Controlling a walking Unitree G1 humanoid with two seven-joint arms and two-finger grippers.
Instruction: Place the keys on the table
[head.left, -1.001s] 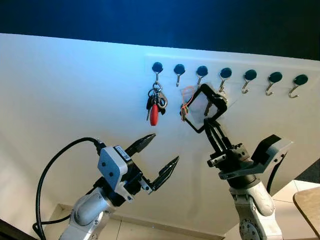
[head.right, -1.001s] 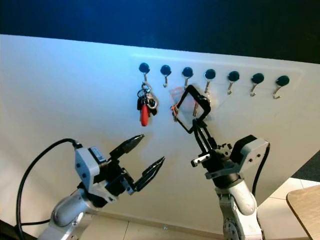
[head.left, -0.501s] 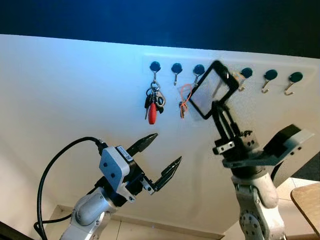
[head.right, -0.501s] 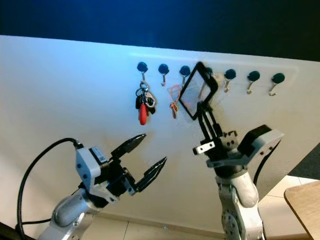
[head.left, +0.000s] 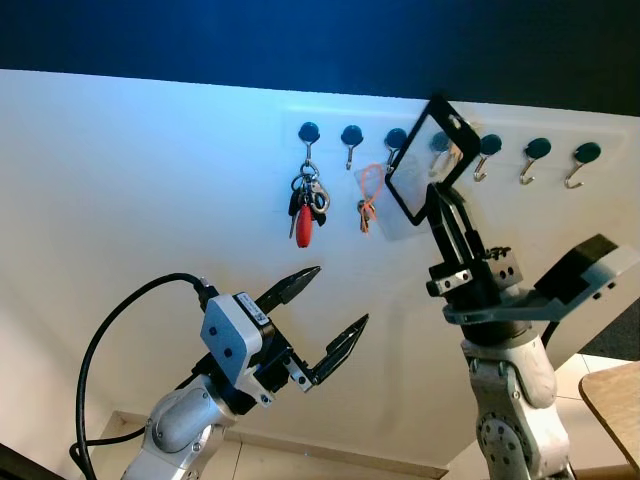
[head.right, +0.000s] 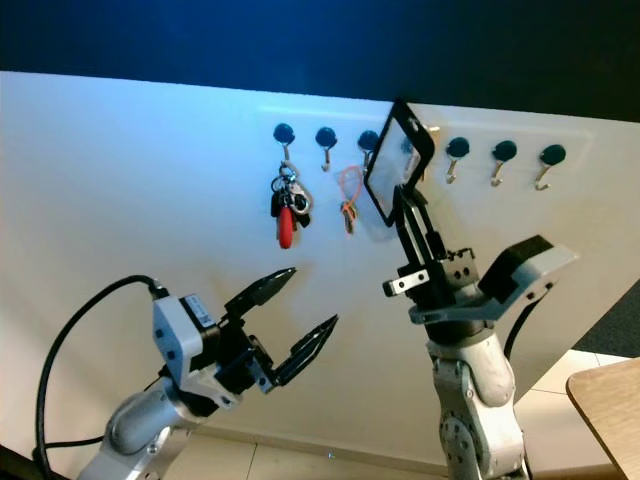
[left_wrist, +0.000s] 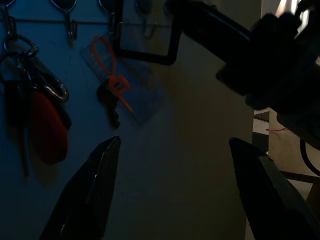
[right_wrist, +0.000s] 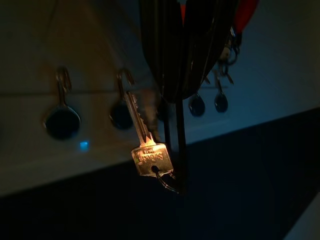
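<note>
Keys (right_wrist: 151, 156) now hang above the hooks (head.left: 488, 145), lifted with their clear tag (our right gripper (head.left: 443, 192) pinches it); left gripper (head.left: 330, 320) waits spread; table next.

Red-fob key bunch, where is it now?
The red-fob key bunch hangs on the leftmost hook of the wall rack, left of the orange-tagged key. It is above the open left gripper and left of the raised right gripper.
</note>
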